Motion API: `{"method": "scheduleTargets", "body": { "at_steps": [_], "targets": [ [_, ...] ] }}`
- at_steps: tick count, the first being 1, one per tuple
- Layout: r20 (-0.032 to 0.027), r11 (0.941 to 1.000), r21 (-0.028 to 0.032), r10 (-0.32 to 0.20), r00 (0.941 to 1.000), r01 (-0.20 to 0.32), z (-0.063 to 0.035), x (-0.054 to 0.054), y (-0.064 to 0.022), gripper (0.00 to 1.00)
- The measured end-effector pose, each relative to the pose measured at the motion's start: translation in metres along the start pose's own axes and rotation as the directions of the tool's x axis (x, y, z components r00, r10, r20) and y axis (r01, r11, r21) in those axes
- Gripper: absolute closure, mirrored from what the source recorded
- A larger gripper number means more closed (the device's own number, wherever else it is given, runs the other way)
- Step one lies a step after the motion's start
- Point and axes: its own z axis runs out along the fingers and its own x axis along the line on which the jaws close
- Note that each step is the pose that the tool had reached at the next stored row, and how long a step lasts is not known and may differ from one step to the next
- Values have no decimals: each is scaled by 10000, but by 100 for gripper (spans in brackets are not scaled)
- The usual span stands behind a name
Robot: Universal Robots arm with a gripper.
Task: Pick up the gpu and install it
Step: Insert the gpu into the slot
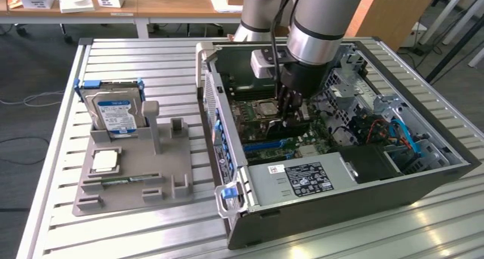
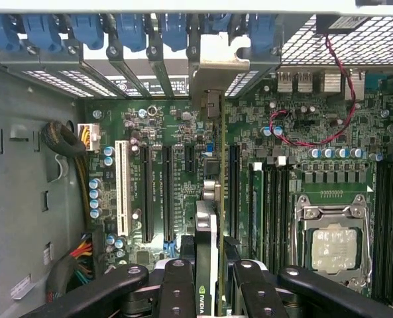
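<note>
You had the gpu (image 2: 207, 232) inside the open computer case (image 1: 340, 199), standing on edge over the motherboard (image 2: 176, 132). It sat in line with the expansion slots, between the black slots (image 2: 147, 192) and the blue one (image 2: 233, 179). Its grey metal bracket (image 2: 217, 63) lay right against the rear wall of the case, by the row of blue clips (image 2: 130, 30). Whether the card was seated in a slot could not be told.

Your gripper (image 2: 213, 285) was clamped narrowly on the card, a black finger on each face. The arm (image 1: 321, 21) came almost straight down into the case with the wrist vertical. The fingertips were low over the board, just beside the processor socket (image 1: 264, 107).

The case lay on its side on the slatted table (image 1: 363, 236), with the labelled power supply (image 1: 302, 179) at its near end.

To the exterior view's left, well apart from the case, stood the grey parts tray (image 1: 170, 188). It held the blue-labelled hard drive (image 1: 117, 114) upright, a square chip (image 1: 104, 160) lying flat, and the green memory stick (image 1: 124, 179) in its groove.
</note>
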Motion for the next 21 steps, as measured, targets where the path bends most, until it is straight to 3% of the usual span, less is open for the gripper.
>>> {"method": "scheduleTargets", "body": {
  "at_steps": [21],
  "targets": [
    [1,10000,23,0,10000,0,48,2,34,73]
  ]
}}
